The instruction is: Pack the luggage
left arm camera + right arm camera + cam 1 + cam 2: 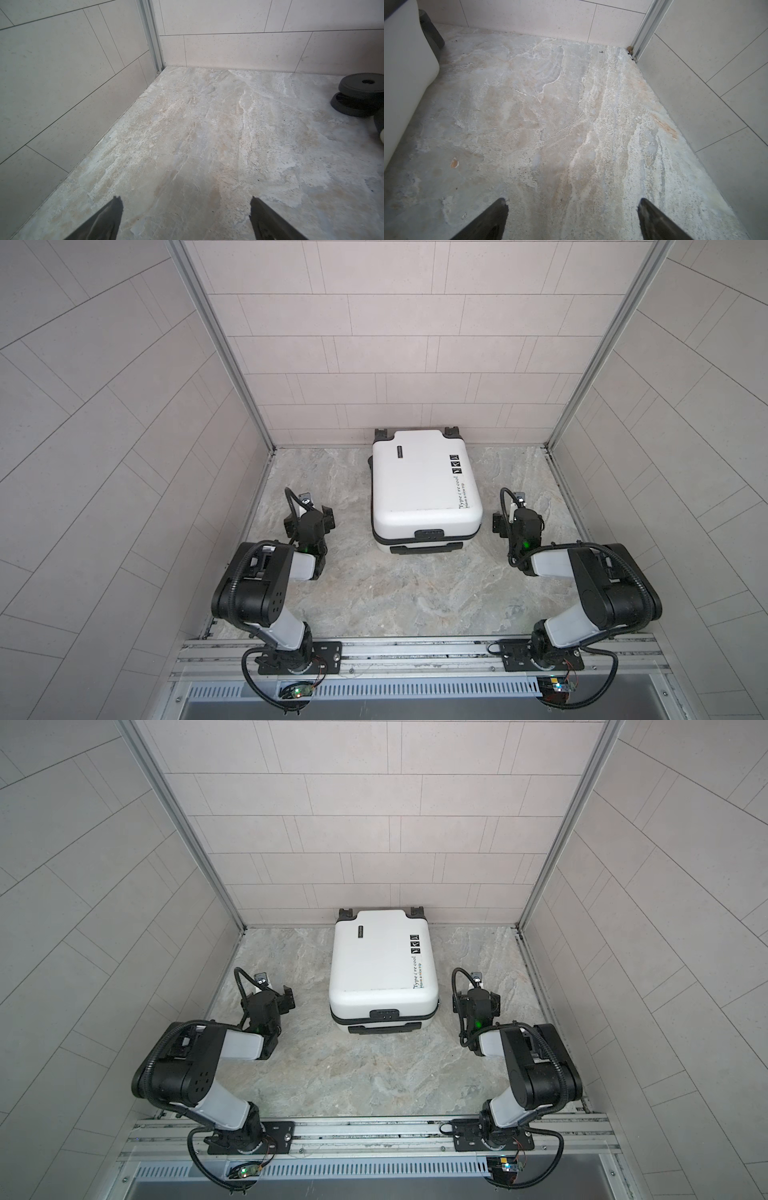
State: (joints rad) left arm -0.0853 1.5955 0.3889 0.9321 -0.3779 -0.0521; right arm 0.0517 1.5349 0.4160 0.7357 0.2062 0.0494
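The luggage [424, 485] [382, 965] is a white hard-shell suitcase. It lies flat and closed in the middle of the marble table [399, 593], wheels toward the back wall, black lock and handle toward the front. My left gripper [308, 517] [268, 999] hovers to its left, open and empty. My right gripper [519, 517] [477, 999] hovers close to its right side, also open and empty. The left wrist view shows the left gripper [186, 202] over bare marble, with the luggage wheels [361, 87] at the edge. In the right wrist view, the right gripper [572, 202] is beside the luggage shell [404, 52].
Tiled walls [124, 448] enclose the table on the left, back and right, with metal corner posts [232, 364]. Both arm bases sit on a rail [395, 655] along the front edge. Bare marble shows in front of the luggage and on either side.
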